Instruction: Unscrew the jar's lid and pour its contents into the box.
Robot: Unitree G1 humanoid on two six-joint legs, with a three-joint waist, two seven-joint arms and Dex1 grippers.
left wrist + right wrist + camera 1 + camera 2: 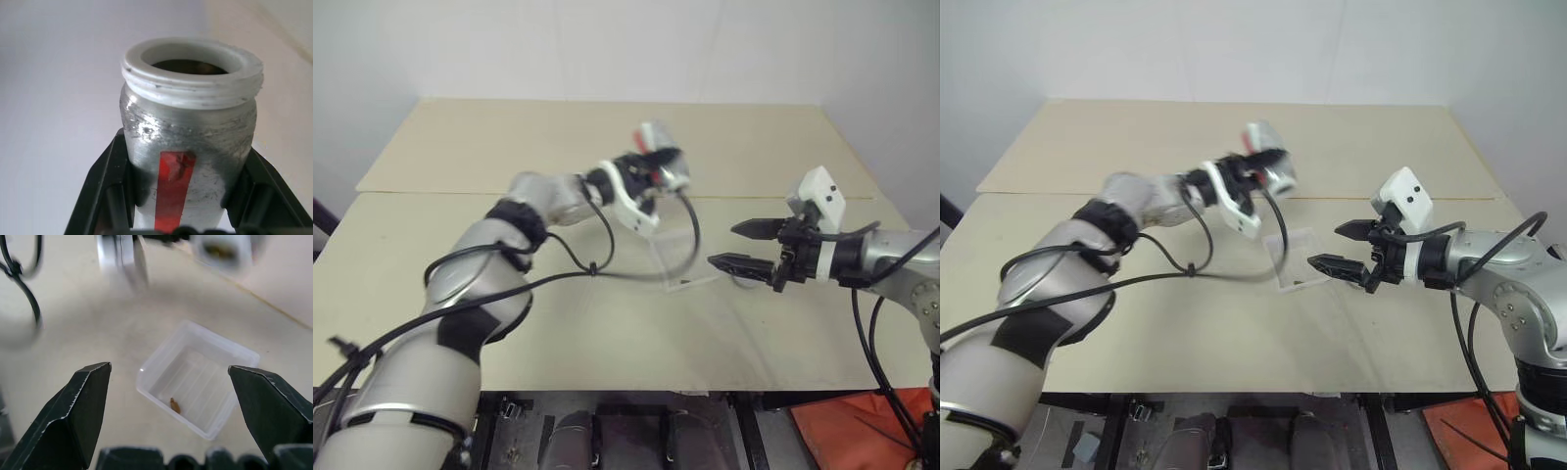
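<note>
Your left gripper (178,215) pinches the jar (188,142) mid-body, lid off, raised above the table beyond the box (198,384). It looks light, rigid and slick; keep the grip on the label band. Right gripper (744,245) is spread, empty.

Above the box (680,257) on the tabletop (460,147), the left gripper (651,171) grips the jar (662,157), held up and tilted. The right gripper (741,245) hovers just beside the box, jaws spread.

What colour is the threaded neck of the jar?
White; the jar neck shows best in the left wrist view.
</note>
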